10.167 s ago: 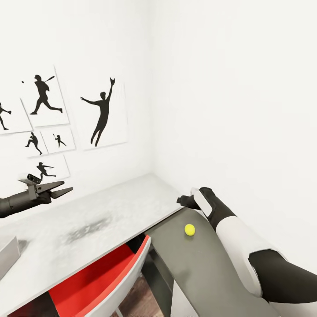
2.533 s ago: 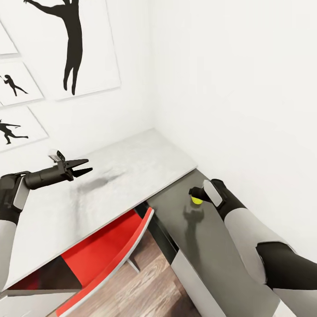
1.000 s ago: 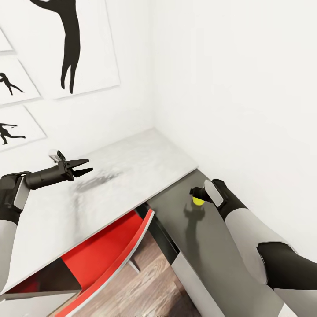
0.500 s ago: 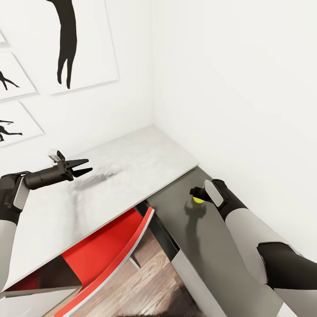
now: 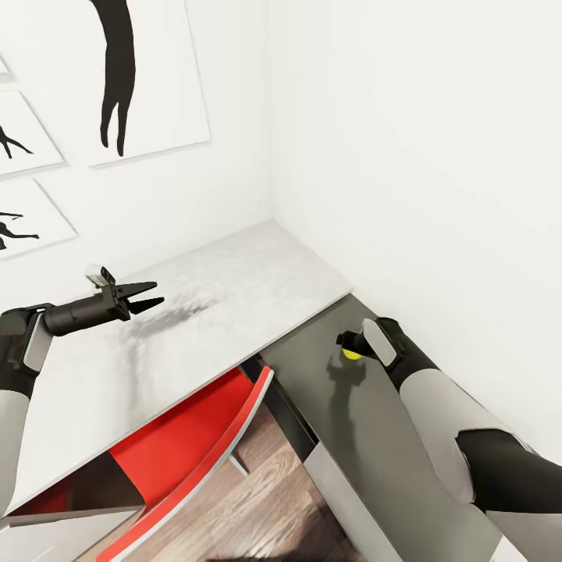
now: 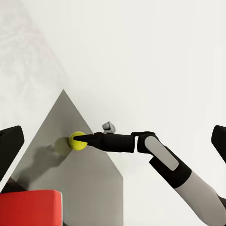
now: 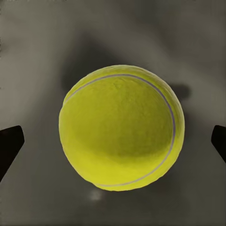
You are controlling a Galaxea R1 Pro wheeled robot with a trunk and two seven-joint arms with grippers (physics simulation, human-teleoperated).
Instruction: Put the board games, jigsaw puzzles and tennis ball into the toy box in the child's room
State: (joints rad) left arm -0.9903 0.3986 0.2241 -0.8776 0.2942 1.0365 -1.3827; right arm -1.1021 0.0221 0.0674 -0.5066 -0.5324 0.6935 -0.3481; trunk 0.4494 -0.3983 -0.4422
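Observation:
The tennis ball (image 5: 350, 356), small and yellow-green, lies on the table's lower dark grey wing (image 5: 367, 445) near the white side wall. My right gripper (image 5: 349, 344) is down at the ball, open. In the right wrist view the ball (image 7: 121, 127) sits between the two dark fingertips (image 7: 9, 141), which stand wide apart and clear of it. In the left wrist view the right gripper (image 6: 81, 139) reaches the ball (image 6: 75, 141) with its tips. My left gripper (image 5: 153, 296) hovers open and empty above the pale grey table top (image 5: 234, 289).
A red chair (image 5: 187, 445) with a white shell is tucked under the pale top, beside the wing. White walls meet in a corner behind the table. Black silhouette pictures (image 5: 117, 78) hang on the left wall. Wood-plank floor (image 5: 257, 499) shows below.
Over ten seconds the camera has moved closer and my right gripper has come to the ball. In the last second nothing has visibly moved apart from a slight shift of view.

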